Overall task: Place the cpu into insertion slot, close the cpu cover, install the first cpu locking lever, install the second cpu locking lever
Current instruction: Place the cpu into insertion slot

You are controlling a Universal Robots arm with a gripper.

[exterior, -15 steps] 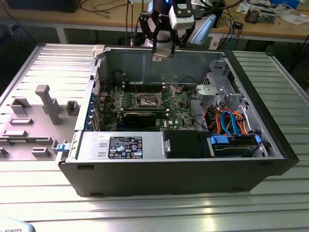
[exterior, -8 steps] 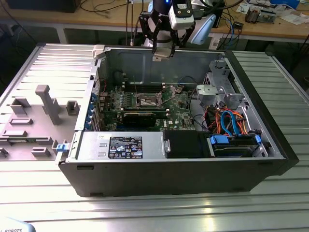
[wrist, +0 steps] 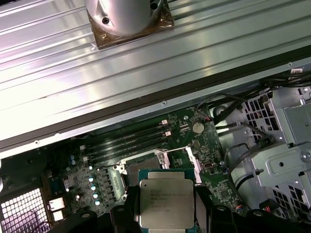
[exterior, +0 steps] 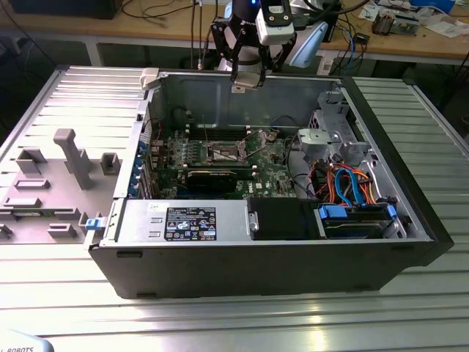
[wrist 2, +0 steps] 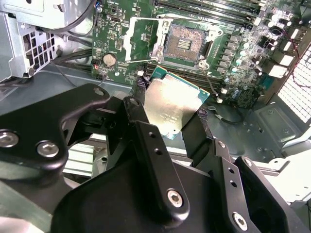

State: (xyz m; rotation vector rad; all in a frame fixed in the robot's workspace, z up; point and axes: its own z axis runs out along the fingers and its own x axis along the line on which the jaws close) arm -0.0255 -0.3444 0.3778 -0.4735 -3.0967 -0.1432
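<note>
One grey moulded tray (exterior: 58, 172) lies at the exterior view's left on the ribbed metal worktop (exterior: 410, 308), just beside the open computer case (exterior: 220, 103). Near the exterior view's middle you see the gripper (exterior: 247, 79) above the case's far wall, pointing down, clamped on the cpu (exterior: 245, 87). The cpu hangs in the air, well apart from the green circuit board (exterior: 271, 158) lying in the case. The insertion slot (exterior: 223, 154) sits about mid-board, dark centre, nothing in it. Further to the exterior view's right you get a silver drive cage (exterior: 333, 139), then blue and orange cables (exterior: 352, 183). Second wrist view: a coin battery (wrist 2: 111, 59) on the board, then the cpu cover (wrist 2: 127, 46) flipped open, just beside the insertion slot (wrist 2: 182, 46) and not over it; you can see the slot's bare contacts. A thin wire lever (wrist 2: 210, 80) slants away from one slot corner. Nearer the camera two black fingers (wrist 2: 138, 124) pinch opposite edges of the cpu (wrist 2: 172, 107), metal top facing you, green edge showing; the gripper (wrist 2: 165, 111) is closed onto it. First wrist view: long memory slots (wrist: 124, 143) run beside the insertion slot (wrist: 146, 167). The cpu (wrist: 166, 204) is held in front of the slot and hides part of it, and you cannot tell the gap between them. The coin battery (wrist: 197, 127) and drive cage (wrist: 286, 160) lie off to the other side. Ribbed worktop (wrist: 146, 77) and a round silver mount (wrist: 129, 14) show beyond the case wall.
</note>
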